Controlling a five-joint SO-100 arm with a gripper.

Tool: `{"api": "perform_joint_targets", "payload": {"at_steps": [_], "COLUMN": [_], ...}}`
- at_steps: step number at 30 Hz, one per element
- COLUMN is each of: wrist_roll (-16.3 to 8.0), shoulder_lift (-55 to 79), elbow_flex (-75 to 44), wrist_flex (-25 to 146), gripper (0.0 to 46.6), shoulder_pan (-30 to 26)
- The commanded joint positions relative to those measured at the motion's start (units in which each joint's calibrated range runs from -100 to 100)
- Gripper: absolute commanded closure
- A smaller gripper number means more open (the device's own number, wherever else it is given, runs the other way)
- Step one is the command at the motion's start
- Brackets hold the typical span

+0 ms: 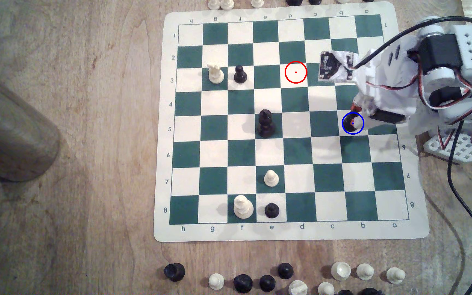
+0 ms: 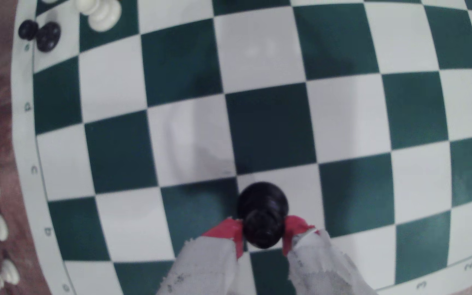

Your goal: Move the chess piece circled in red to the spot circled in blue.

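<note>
The chess piece point(image 1: 349, 124), black with a round base, stands inside the blue ring on the spot point(image 1: 358, 129), a cream square near the exterior view's right board edge. My gripper point(image 1: 353, 115) reaches down over it from the right. In the wrist view the chess piece point(image 2: 262, 215) sits between the red-tipped fingers point(image 2: 229, 231), which press against both its sides; the gripper point(image 2: 263, 232) is shut on it. Its base is over the cream square, and I cannot tell whether it touches the board. The red ring point(image 1: 295, 72) marks a cream square with nothing on it.
A tall black piece point(image 1: 266, 123) stands mid-board. A black pawn point(image 1: 240, 74) and a white piece point(image 1: 215, 73) are on row 3. More pieces point(image 1: 271, 178) stand on rows 7 and 8. Captured pieces point(image 1: 243, 283) line the near table edge. A brown cylinder point(image 1: 7, 127) stands at the left.
</note>
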Motion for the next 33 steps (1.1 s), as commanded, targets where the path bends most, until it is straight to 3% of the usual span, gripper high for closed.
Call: {"api": "perform_joint_targets", "payload": {"at_steps": [1, 33], "wrist_roll": [0.2, 1.5], "shoulder_lift": [-1.0, 4.5], "elbow_flex": [-0.9, 4.5], "wrist_flex": [0.1, -5.1], "gripper": [46.4, 46.4], "shoulder_pan": [0.1, 2.2]}}
